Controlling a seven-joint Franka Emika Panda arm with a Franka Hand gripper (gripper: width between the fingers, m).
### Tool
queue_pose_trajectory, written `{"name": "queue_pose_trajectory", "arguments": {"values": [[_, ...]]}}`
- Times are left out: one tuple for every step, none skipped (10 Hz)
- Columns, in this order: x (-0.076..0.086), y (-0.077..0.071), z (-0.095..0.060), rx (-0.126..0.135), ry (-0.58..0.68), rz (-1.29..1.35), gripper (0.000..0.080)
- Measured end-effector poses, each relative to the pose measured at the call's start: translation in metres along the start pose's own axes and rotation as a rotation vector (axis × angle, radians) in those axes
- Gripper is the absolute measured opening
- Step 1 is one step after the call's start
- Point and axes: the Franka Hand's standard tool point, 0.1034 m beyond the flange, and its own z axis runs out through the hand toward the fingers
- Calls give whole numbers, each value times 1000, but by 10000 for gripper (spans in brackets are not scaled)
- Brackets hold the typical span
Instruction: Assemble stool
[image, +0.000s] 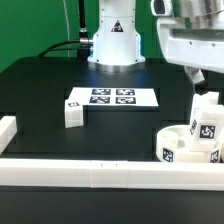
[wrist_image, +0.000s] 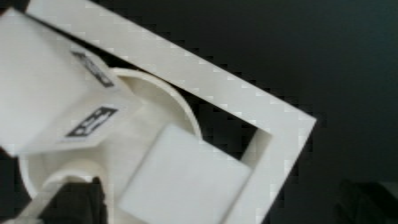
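Note:
The round white seat (image: 180, 143) sits in the front corner at the exterior view's right, against the border rails. A leg block (image: 207, 118) with a tag stands upright in it. My gripper (image: 200, 84) hangs just above that leg's top, its fingers apart and nothing between them. Another leg block (image: 72, 108) lies alone on the black table towards the exterior view's left. The wrist view looks down on the seat's curved edge (wrist_image: 150, 88), a tagged leg (wrist_image: 50, 70) and a plain white leg face (wrist_image: 178, 178).
The marker board (image: 112, 97) lies flat mid-table in front of the robot base (image: 112, 40). White border rails run along the front (image: 90, 176) and the exterior view's left (image: 8, 130); their corner (wrist_image: 285, 125) shows beside the seat.

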Motion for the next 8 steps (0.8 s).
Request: {"name": "queue_pose_trajectory", "arguments": {"values": [[-1, -1, -2, -13, -1, -148, 649], [0, -2, -3, -22, -4, -292, 649], [0, -3, -3, -22, -6, -402, 649], [1, -3, -3, -22, -8, -506, 649], [1, -3, -2, -22, -8, -556, 649], [1, -2, -2, -22, -9, -614, 649], [1, -2, -2, -23, -10, -705, 649], [1, 0, 1, -53, 2, -846, 649]]}}
